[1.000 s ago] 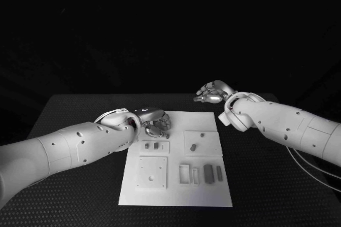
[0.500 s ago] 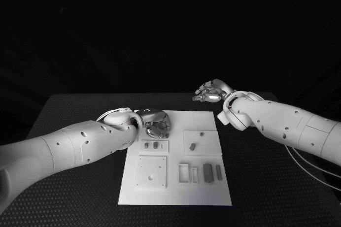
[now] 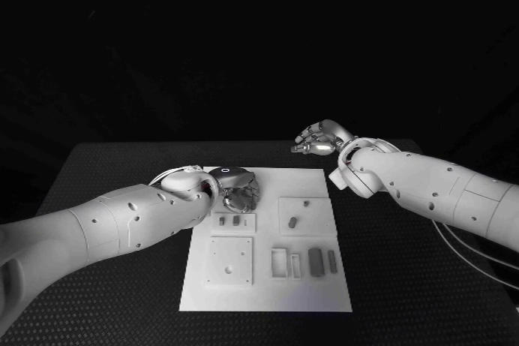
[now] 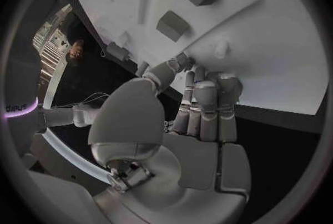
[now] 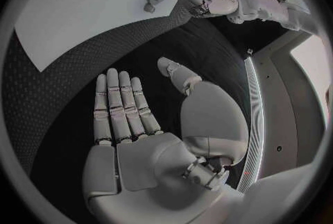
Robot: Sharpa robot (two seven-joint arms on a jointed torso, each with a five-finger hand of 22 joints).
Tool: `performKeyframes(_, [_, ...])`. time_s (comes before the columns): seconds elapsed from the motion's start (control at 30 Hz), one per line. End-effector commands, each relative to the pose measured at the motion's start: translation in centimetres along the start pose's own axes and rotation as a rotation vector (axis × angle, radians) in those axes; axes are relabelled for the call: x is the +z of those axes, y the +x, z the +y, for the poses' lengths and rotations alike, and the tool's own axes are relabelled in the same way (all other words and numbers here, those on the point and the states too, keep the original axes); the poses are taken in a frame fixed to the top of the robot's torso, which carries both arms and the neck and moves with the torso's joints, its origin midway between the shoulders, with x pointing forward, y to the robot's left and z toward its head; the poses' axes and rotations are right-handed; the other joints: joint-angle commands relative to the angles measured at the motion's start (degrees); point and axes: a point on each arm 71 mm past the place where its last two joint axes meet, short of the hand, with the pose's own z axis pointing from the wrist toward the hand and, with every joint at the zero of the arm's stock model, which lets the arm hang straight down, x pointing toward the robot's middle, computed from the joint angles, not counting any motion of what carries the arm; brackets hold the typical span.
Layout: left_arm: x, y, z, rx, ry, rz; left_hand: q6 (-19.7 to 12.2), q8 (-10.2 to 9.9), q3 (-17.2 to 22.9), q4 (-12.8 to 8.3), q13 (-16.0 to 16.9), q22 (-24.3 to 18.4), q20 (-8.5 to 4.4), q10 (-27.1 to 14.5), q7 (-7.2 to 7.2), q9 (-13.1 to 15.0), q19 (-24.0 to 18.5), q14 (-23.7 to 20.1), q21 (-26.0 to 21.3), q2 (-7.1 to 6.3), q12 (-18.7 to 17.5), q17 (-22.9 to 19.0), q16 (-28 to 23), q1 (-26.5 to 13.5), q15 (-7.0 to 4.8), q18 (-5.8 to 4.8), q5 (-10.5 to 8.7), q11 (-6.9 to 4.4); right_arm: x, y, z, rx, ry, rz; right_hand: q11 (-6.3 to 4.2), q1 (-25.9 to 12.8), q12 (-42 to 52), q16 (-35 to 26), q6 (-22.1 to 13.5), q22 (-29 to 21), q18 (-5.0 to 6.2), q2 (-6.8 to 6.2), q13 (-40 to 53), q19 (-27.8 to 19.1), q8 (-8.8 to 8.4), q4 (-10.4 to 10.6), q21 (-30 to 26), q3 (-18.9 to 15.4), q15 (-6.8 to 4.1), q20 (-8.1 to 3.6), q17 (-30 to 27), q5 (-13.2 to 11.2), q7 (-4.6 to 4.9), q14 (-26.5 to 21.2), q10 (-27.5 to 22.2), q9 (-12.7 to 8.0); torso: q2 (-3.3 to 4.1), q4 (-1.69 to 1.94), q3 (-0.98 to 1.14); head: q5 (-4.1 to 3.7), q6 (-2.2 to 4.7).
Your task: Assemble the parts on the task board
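— Left hand (image 3: 238, 192), what are you doing over the task board (image 3: 313, 297)?

— Hovering at its far left corner, fingers (image 4: 207, 103) curled together. From my wrist camera their tips sit at the board's edge; whether they pinch anything I cannot tell.

— Where are the parts?

— Two small parts (image 3: 229, 221) stand just on the near side of me, side by side, long axes running near-to-far along the board. Another oblong part (image 3: 293, 224) lies toward the board's right half.

— And the right hand (image 3: 319, 141)?

— Flat and spread, holding nothing, off the board's far right corner above the surface (image 3: 108, 173). I judge I'm the nearer one, so the pickup falls to me.
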Motion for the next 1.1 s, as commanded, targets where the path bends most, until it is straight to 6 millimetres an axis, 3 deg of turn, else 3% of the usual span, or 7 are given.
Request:
performKeyframes(0.03, [0.0,0.4,0.0,0.019,-0.008,0.019,0.5,0.33,0.35,0.16,-0.02,1.01,0.01,0.67,0.09,-0.11,0.46,0.33,0.29,0.77,0.01,0.09,0.32,0.01,-0.04,6.02,0.26,0.03,0.0,0.1,0.1,-0.001,-0.014,0.011,0.16,0.16,-0.23,-0.18,-0.23,0.08,0.39,-0.34,-0.1,-0.31,0.19,0.06,-0.38,-0.34,0.0,0.04,-0.09,0.35,0.69,-0.57,-0.12,-0.06,0.03,-0.05,0.02,-0.05,-0.08])
performKeyframes(0.6, [0.5,1.5,-0.3,0.008,-0.009,0.049,1.17,0.48,0.33,0.7,0.01,1.02,0.0,1.92,0.16,-0.4,0.38,0.35,0.68,1.58,0.11,0.08,0.89,-0.76,-0.24,6.09,-0.02,-0.2,0.0,0.2,0.2,-0.001,-0.016,0.013,0.16,0.14,-0.21,-0.16,-0.23,0.13,0.4,-0.34,-0.15,-0.3,0.21,0.08,-0.41,-0.37,0.0,0.05,-0.1,0.37,0.7,-0.58,-0.12,-0.08,-0.03,0.05,0.03,-0.38,-0.5])
performKeyframes(1.1, [0.7,2.2,-0.6,0.022,-0.004,0.107,3.44,1.36,0.49,0.62,0.26,1.04,-0.35,4.48,-0.46,-0.51,0.2,0.73,1.23,3.12,0.67,-0.19,1.32,-1.02,-0.69,6.09,-0.08,-0.68,0.0,0.3,0.3,0.0,-0.017,0.015,0.16,0.12,-0.2,-0.15,-0.23,0.17,0.41,-0.31,-0.19,-0.29,0.23,0.11,-0.44,-0.39,0.0,0.06,-0.11,0.39,0.69,-0.59,-0.12,-0.1,-0.07,0.03,0.0,-0.76,-0.87])
